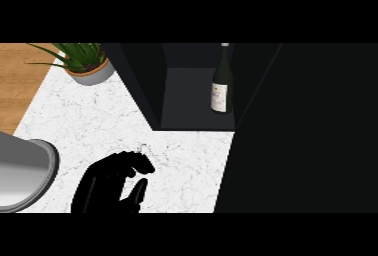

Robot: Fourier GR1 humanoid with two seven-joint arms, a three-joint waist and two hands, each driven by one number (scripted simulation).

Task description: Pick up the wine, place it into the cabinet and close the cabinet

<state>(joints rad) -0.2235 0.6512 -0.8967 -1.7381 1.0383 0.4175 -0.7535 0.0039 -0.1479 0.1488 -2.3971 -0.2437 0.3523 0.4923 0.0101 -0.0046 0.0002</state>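
Wine bottle [221, 80] stands upright inside the dark cabinet [140, 75], on its grey floor, toward the right side of the opening and close to the right inner wall; dark green glass, pale label on the lower body, neck reaching to the top of the view. No hand touches it. Cabinet sits on the white marbled tabletop [96, 120], its left wall slanting down to a corner near mid-view. A big black panel [303, 130] fills the right part of the view from top to bottom, w/ its left edge running down from beside the bottle; cannot tell from this view if it is the cabinet door or the cabinet's side. Left hand [107, 187] shows at the lower edge, left of centre, over the tabletop, well apart from the cabinet opening; its fingers [136, 164] are curled over at the top and grasp nothing, thumb sticking up beside them. Right hand doesn't show. Potted plant [85, 62] in a grey pot sits at upper left, near the cabinet's left wall. A grey rounded object [26, 172] shows at the left edge, partly cut off. Strip of wood surface [18, 85] lies beyond the tabletop's left border.
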